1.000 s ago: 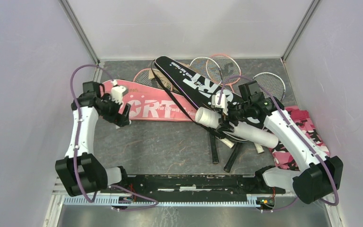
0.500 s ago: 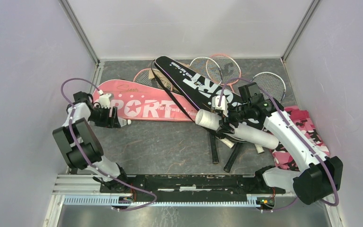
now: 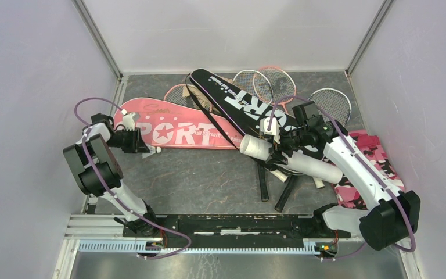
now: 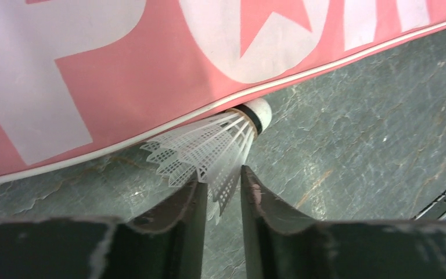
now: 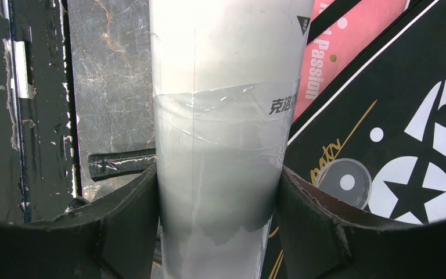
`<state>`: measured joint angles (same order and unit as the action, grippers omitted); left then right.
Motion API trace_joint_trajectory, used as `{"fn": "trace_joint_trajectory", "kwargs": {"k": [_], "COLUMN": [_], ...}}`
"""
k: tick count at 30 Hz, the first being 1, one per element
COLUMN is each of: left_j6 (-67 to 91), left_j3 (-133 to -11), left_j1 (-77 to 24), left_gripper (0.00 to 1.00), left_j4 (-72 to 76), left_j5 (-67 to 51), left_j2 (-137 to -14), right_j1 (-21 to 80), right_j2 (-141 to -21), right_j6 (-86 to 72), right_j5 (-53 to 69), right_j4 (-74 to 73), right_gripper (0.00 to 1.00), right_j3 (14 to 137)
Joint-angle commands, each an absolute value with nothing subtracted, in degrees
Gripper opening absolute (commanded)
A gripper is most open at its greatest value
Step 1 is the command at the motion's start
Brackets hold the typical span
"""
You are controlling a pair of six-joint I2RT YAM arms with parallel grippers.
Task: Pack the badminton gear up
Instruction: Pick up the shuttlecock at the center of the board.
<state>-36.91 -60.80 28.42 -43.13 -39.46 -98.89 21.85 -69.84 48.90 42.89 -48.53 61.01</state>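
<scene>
While the left gripper [image 3: 143, 146] sits low at the left side of the table [image 3: 209, 174], you have its fingers [image 4: 183, 212] drawn to a narrow gap with the rim of a white shuttlecock [image 4: 209, 148] skirt caught between them. That shuttlecock lies on its side on the table, its cork tip touching the near edge of the pink "SPORT" racket cover [image 3: 180, 131], feathers pointing back toward your fingers. The pink cover lies flat across the left middle of the table, and the black "SPORT" cover [image 3: 238, 99] lies on a slant from far centre toward the right, overlapping the pink cover's right end. Your right gripper [image 3: 276, 154] is clamped across the long white tube [image 3: 310, 165], one finger on each side of it, near the tube's left, open end. The tube is held in the air at a slant over the black cover's near end and over several racket handles [image 3: 264, 186]. Thin-framed rackets [image 3: 267, 81] are piled at the far side, partly under the black cover. A pink camouflage cloth [image 3: 377, 163] lies bunched at the right edge under your right arm. In the right wrist view a small clear disc [image 5: 345, 183] lies on the black cover just beside the tube.
</scene>
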Motion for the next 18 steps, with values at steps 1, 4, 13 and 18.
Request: {"fn": "trace_joint_trajectory", "kwargs": {"k": [1,4,13,18], "left_j6": [-38.7,-41.1,-54.8,-55.4], "left_j3": [-62.2,-62.9,-69.1,-73.2], "left_j1": [28.7,28.7,27.8,22.1], "left_gripper": [0.30,0.20,0.05,0.02], "left_j4": [-43.5,-46.5,-69.2,-77.1], "left_j5": [-44.3,-45.7,-53.1,-56.0], "left_j2": [-99.1,-98.1,-89.9,-82.7], "right_j1": [21.6,21.7,21.7,21.7], "right_j2": [-70.1,-70.2,-69.6,-70.0], "right_j6": [50.2,50.1,49.1,49.2], "right_j5": [44.7,44.7,40.4,39.2], "right_j4": [-47.3,-47.9,-48.3,-48.4], "right_gripper": [0.06,0.06,0.05,0.05], "right_j3": [62.4,63.3,64.6,65.1]}}
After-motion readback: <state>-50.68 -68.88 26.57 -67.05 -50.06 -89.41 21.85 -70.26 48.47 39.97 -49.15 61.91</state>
